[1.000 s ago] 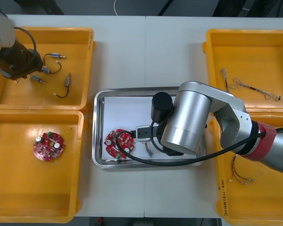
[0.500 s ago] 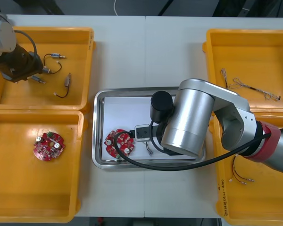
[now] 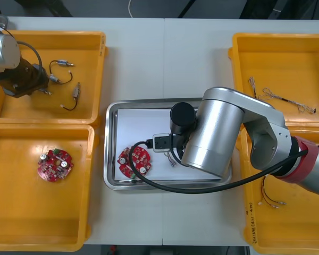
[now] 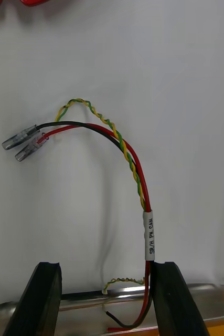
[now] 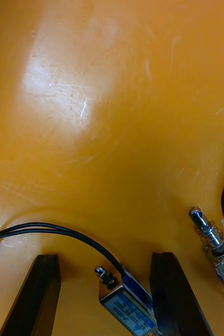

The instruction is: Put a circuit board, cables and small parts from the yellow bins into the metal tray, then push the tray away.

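My right gripper point(image 4: 106, 273) hangs open over the white inside of the metal tray point(image 3: 110, 159). A red and yellow cable point(image 4: 127, 157) hangs above the tray floor, running up past the right finger point(image 4: 172, 299) without being held. Its end point(image 3: 171, 159) shows beside a round red circuit board point(image 3: 134, 161) in the tray. My left gripper point(image 3: 41, 89) is low in the far left yellow bin point(image 3: 98, 53) and open point(image 5: 104, 262). A small metal part point(image 5: 125, 299) on a black cable lies between its fingers.
A second metal part point(image 5: 214, 247) lies just outside the left gripper's fingers, and more parts point(image 3: 74, 93) lie farther along that bin. Another red board point(image 3: 55, 164) sits in the near left bin. The two right bins hold thin cables point(image 3: 276, 96) point(image 3: 271, 199).
The right arm has drawn back a little toward the tray's far side, and the cable end shifted with it. The left gripper has moved closer to the metal parts.
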Controlling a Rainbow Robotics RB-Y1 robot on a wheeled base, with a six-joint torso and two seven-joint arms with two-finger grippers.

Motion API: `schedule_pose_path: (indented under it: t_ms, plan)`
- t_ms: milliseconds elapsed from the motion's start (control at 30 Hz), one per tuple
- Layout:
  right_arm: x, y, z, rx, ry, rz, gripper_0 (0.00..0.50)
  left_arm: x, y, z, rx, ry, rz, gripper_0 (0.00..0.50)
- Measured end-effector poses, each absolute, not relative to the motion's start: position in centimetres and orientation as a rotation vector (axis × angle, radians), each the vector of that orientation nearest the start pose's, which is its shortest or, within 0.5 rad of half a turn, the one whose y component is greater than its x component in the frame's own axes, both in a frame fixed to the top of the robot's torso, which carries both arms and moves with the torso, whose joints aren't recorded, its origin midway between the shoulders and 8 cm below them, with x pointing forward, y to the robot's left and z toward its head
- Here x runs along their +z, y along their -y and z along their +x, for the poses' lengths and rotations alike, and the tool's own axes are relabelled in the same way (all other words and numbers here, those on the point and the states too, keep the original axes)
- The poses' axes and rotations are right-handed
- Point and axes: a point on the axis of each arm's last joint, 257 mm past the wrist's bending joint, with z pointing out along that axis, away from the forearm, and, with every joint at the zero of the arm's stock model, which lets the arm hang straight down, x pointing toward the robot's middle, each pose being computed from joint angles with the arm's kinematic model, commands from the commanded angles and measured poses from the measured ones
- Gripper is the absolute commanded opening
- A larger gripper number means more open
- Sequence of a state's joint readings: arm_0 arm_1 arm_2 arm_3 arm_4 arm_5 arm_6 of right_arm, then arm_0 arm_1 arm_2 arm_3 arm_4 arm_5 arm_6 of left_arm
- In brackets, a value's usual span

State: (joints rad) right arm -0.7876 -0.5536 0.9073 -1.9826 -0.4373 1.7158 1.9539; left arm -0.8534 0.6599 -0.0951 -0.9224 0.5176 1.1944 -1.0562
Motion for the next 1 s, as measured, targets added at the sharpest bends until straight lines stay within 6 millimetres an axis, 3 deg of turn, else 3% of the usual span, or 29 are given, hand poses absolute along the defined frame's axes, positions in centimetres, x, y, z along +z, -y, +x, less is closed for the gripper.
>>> schedule_pose_path:
  t_ms: [100, 133, 167, 333, 367, 400, 433, 467, 500, 800, 1000]
  plan:
    - [-24.2, 8.5, 43.1, -0.614, -1.889, -1.941, 0.500, -20.7, -41.0, 61.9, -0.034, -2.429, -0.675, 0.498]
    - [-24.1, 8.4, 43.1, -0.613, -1.887, -1.941, 0.500, -20.7, -41.0, 61.9, -0.034, -2.428, -0.675, 0.214]
    - [-24.1, 8.3, 43.1, -0.612, -1.884, -1.941, 0.500, -20.7, -41.0, 61.9, -0.035, -2.428, -0.675, 0.001]
    - [-23.9, 8.1, 43.0, -0.610, -1.874, -1.942, 0.500, -20.7, -40.9, 61.9, -0.039, -2.429, -0.676, 0.000]
    - [-23.9, 8.1, 43.0, -0.610, -1.873, -1.941, 0.441, -20.7, -40.9, 61.9, -0.040, -2.429, -0.676, 0.000]
    - [-23.9, 8.1, 43.0, -0.611, -1.873, -1.941, 0.441, -20.7, -40.8, 61.9, -0.042, -2.429, -0.676, 0.000]
    - [-23.9, 8.1, 43.0, -0.612, -1.873, -1.941, 0.081, -20.7, -40.8, 61.9, -0.043, -2.429, -0.676, 0.000]
    - [-23.9, 8.1, 43.0, -0.612, -1.873, -1.941, 0.081, -20.7, -40.8, 61.9, -0.044, -2.429, -0.676, 0.000]
    - [-23.9, 8.2, 43.0, -0.612, -1.874, -1.941, 0.000, -20.7, -40.8, 61.9, -0.045, -2.429, -0.676, 0.000]
    - [-24.7, 8.1, 41.6, -0.556, -1.903, -1.990, 0.000, -20.2, -40.1, 62.2, -0.070, -2.420, -0.662, 0.000]
    - [-25.0, 8.0, 41.1, -0.533, -1.912, -2.008, 0.000, -18.8, -38.4, 61.6, -0.068, -2.454, -0.611, 0.000]
